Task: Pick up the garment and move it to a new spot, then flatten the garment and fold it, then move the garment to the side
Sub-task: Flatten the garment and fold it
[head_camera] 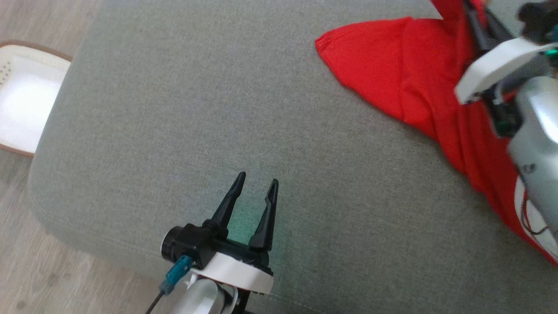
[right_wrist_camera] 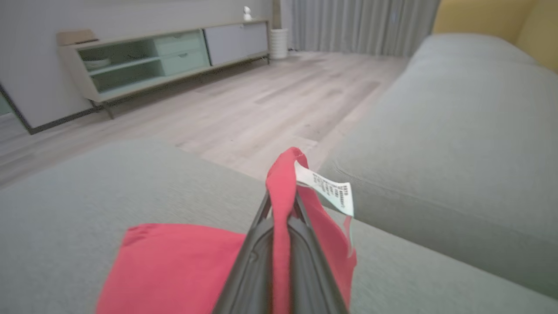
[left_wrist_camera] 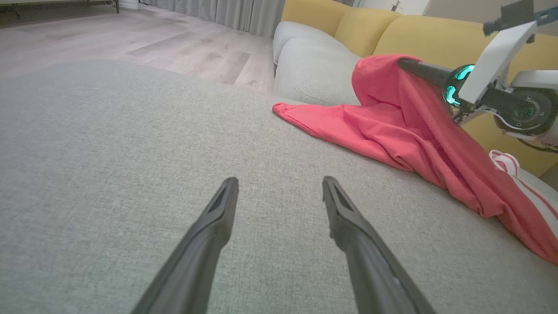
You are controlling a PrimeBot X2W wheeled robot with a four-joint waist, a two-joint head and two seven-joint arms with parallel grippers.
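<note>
The garment (head_camera: 405, 83), bright red, lies at the right side of the grey cushion (head_camera: 218, 109), one part lifted off it. My right gripper (right_wrist_camera: 281, 200) is shut on a fold of the garment (right_wrist_camera: 174, 266) near its small white label (right_wrist_camera: 329, 189). From the left wrist view the right gripper's dark fingers (left_wrist_camera: 425, 69) hold the garment (left_wrist_camera: 392, 117) up in a peak, and its red-and-white striped trim (left_wrist_camera: 510, 168) trails at the right. My left gripper (head_camera: 257, 183) stands open over bare cushion at the lower middle, well left of the cloth, and the open left gripper (left_wrist_camera: 279, 192) holds nothing.
The grey cushion's (left_wrist_camera: 109, 152) left edge drops to a wood floor (head_camera: 26, 244). A white, brown-rimmed object (head_camera: 24, 96) lies on the floor at the left. A yellow sofa back (left_wrist_camera: 414, 37) and a second grey cushion (right_wrist_camera: 457, 131) stand beyond. A low sideboard (right_wrist_camera: 152, 61) lines the far wall.
</note>
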